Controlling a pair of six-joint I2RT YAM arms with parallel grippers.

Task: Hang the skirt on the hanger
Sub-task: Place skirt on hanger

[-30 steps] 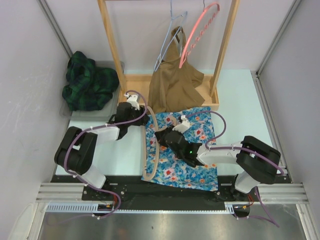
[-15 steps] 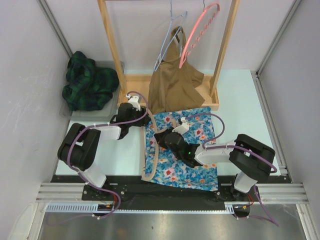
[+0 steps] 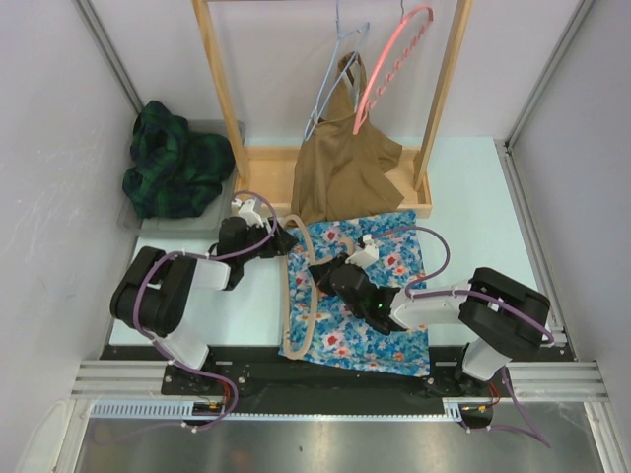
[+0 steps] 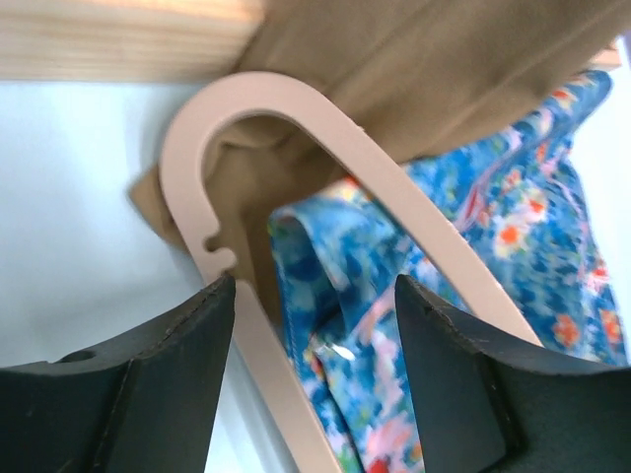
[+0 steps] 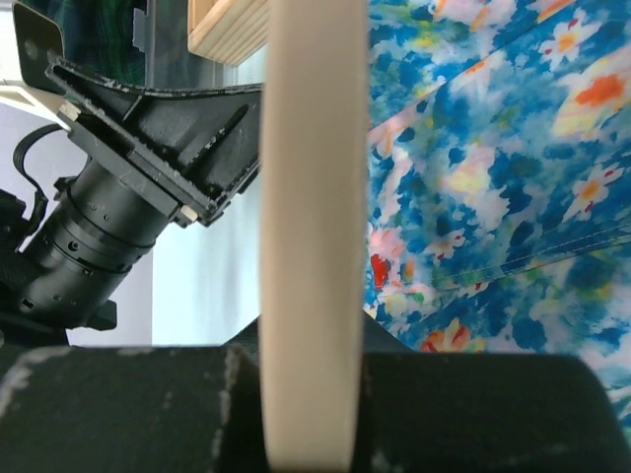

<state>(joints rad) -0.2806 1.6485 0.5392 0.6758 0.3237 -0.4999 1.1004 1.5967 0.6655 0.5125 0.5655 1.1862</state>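
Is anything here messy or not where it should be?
Yes. The brown garment hangs so low that its hem pools on the wooden base against the floral skirt. The skirt's edge is bunched up beside the beige hanger. A green plaid cloth sits heaped at far left.

The left arm [image 3: 158, 296] is folded at the elbow, with its forearm lying low and reaching toward 3 o'clock. The left tool [image 3: 283, 239] points the same way, its dark fingers [image 4: 148, 374] spread wide. The right arm [image 3: 498, 320] stretches its forearm low toward 10 o'clock. The right tool [image 3: 317, 270] is clamped on the hanger [image 5: 311, 197].
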